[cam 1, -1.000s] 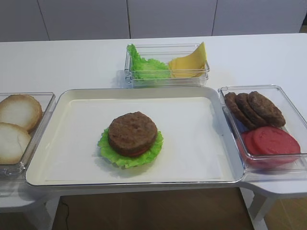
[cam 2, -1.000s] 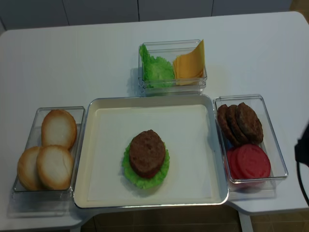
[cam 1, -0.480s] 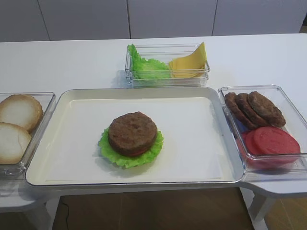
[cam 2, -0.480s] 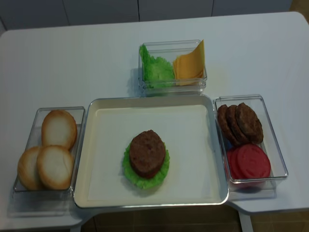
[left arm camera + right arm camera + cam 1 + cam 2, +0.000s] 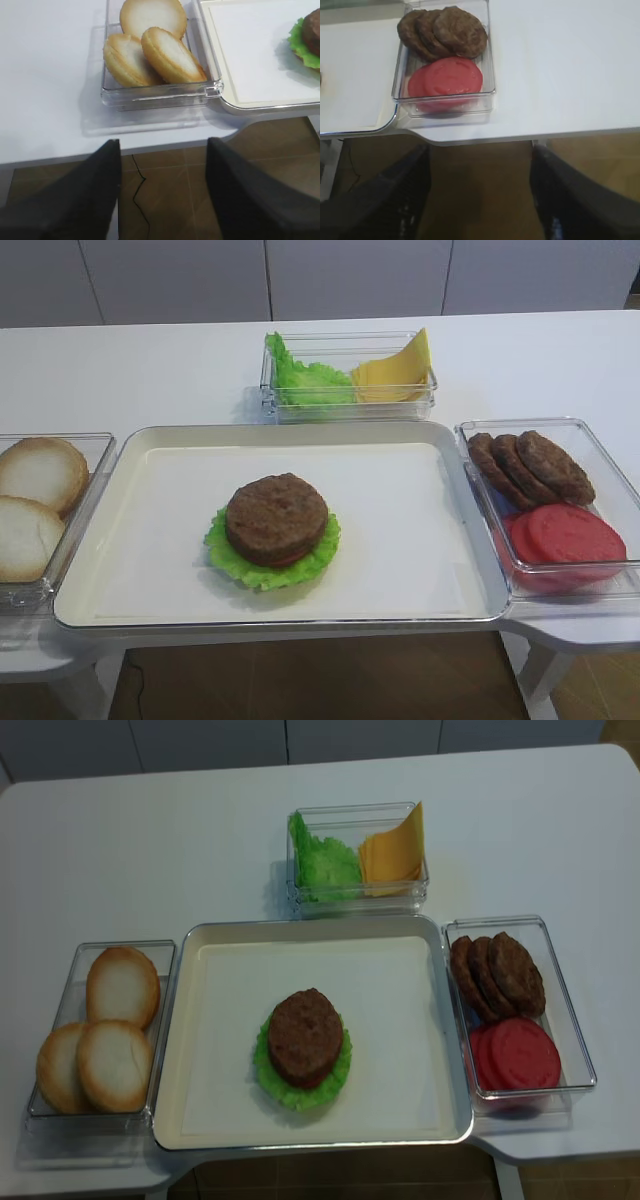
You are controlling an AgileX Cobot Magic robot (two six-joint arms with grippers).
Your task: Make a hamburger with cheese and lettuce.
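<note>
The hamburger point(image 5: 272, 532) lacks cheese point(image 5: 392, 375), waiting at twelve o'clock; both grippers' fingers point(image 5: 85, 200) hang spread, empty, needing a reach.

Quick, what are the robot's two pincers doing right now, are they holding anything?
Left pincer: open, holding nothing, back off the white table's edge.
Right pincer: open, holding nothing, also off the edge.

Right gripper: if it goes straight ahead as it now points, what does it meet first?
Probably the clear box holding tomato slices and patties, near wall first. Right gripper is open; depth is unclear.
</note>
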